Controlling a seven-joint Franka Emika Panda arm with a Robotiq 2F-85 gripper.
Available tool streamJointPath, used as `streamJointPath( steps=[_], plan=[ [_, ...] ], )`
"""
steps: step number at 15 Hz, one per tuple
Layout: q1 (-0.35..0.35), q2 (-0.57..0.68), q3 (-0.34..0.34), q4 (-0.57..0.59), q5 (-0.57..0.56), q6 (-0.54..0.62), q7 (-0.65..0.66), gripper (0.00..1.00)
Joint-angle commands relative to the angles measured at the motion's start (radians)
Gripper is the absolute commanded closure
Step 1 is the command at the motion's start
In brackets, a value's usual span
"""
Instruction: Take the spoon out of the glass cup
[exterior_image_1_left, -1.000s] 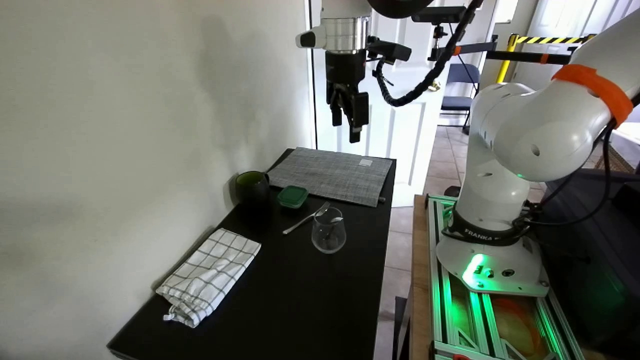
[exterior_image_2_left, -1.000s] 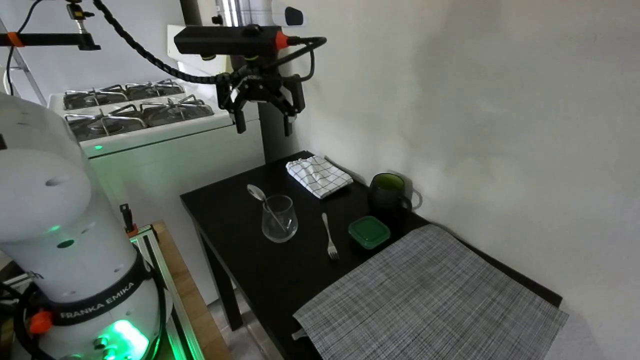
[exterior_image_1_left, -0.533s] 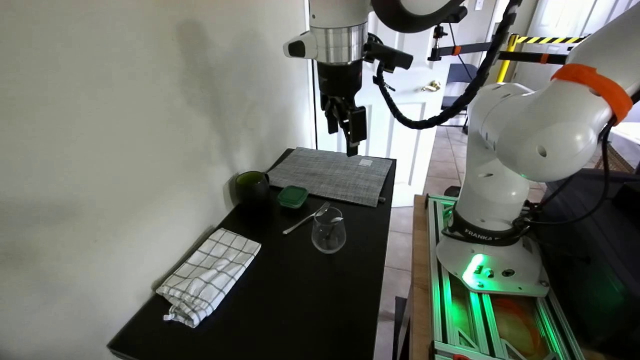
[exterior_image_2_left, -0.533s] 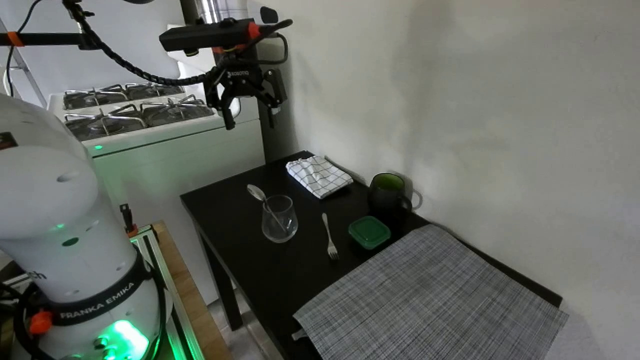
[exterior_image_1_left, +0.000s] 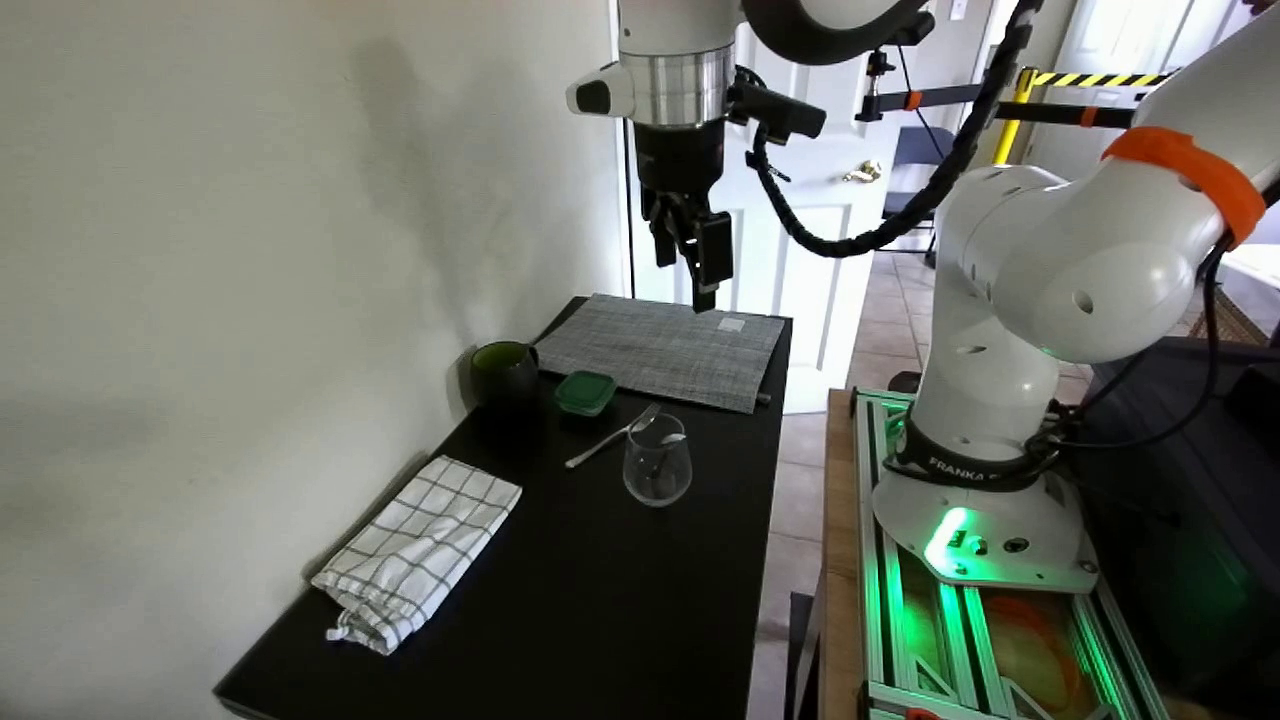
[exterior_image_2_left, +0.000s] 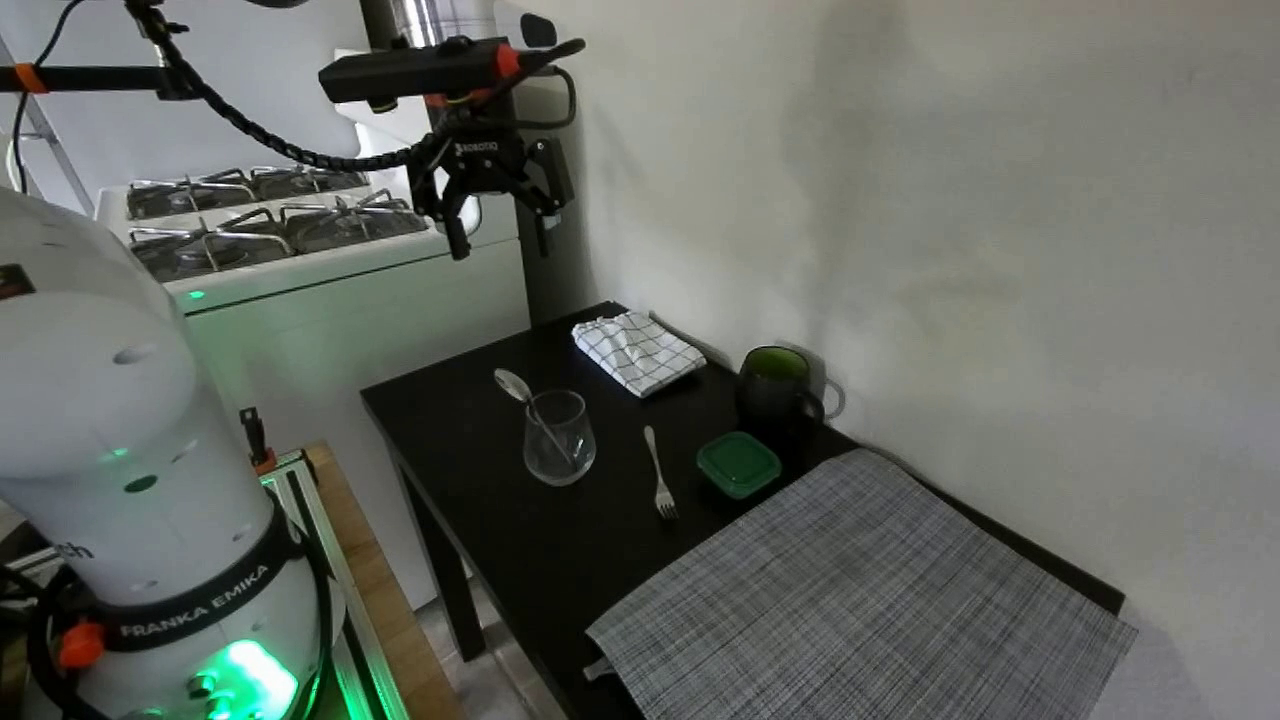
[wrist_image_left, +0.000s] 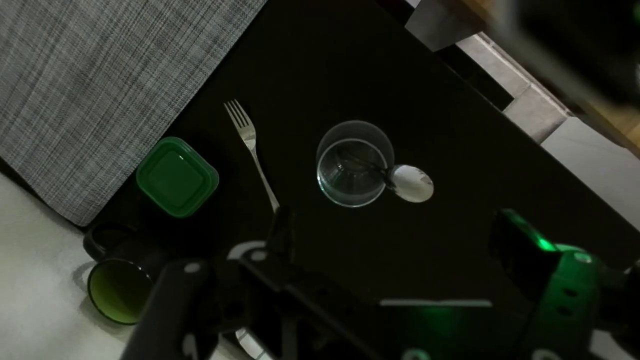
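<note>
Over the black table (exterior_image_1_left: 600, 600), the gripper (exterior_image_2_left: 501, 248) hangs well clear of everything, its fingers (exterior_image_2_left: 457, 238) spread wide with nothing between them. A second ago it hung nearer the placemat (exterior_image_2_left: 880, 590); it has drifted toward the towel (exterior_image_2_left: 638, 352), and over the last half second I can make out no further move. Nothing on the table has shifted: the spoon (wrist_image_left: 411, 183) leans in the glass (exterior_image_2_left: 577, 428), handle down inside, bowl out past the rim, and the fork (wrist_image_left: 249, 139) lies near the glass, apart from it. So I'd call this the approach, the lifting not yet begun; the next move probably calls for coming down on the spoon's exposed end without tipping the glass. As for writing, the gripper says ROBOTIQ, and the black band (exterior_image_2_left: 190, 606) round the robot's base reads FRANKA EMIKA. The placemat's white tag (exterior_image_1_left: 731, 325) is too small to read.
</note>
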Motion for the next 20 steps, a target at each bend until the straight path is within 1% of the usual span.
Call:
streamJointPath(
  steps=[1, 2, 5, 7, 10, 12, 14, 16, 20],
  plan=[
    [0.048, 0.019, 0.015, 0.002, 0.034, -0.002, 0.065, 0.00],
    [0.049, 0.035, 0.043, 0.002, 0.030, 0.024, 0.103, 0.00],
    [0.082, 0.083, 0.108, 0.002, 0.028, 0.078, 0.195, 0.00],
    [0.091, 0.134, 0.160, 0.002, 0.012, 0.125, 0.266, 0.00],
    [0.081, 0.211, 0.243, 0.000, -0.034, 0.196, 0.384, 0.00],
    [0.068, 0.261, 0.284, -0.002, -0.056, 0.211, 0.466, 0.00],
    [0.062, 0.305, 0.310, -0.003, -0.076, 0.197, 0.539, 0.00],
    [0.060, 0.348, 0.321, -0.005, -0.087, 0.180, 0.593, 0.00],
    [0.043, 0.424, 0.327, -0.009, -0.139, 0.198, 0.680, 0.00]
  ],
)
